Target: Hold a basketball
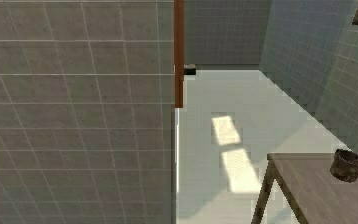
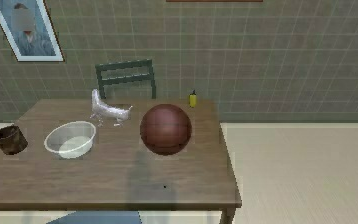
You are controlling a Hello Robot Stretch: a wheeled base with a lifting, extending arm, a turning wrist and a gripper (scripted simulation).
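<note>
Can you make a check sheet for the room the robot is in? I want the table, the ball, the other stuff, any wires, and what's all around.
surface: wooden table, brown top.
job's things: basketball, dark reddish-brown, resting on the table near its middle.
clutter: white bowl left of the ball; dark cup near the table's left end; clear glassy thing behind the bowl; small yellow thing at the far edge.
cables: nothing seen.
surroundings: green chair behind the table; framed picture on the tiled wall; in the forward view, a brown door frame and pale floor.
</note>
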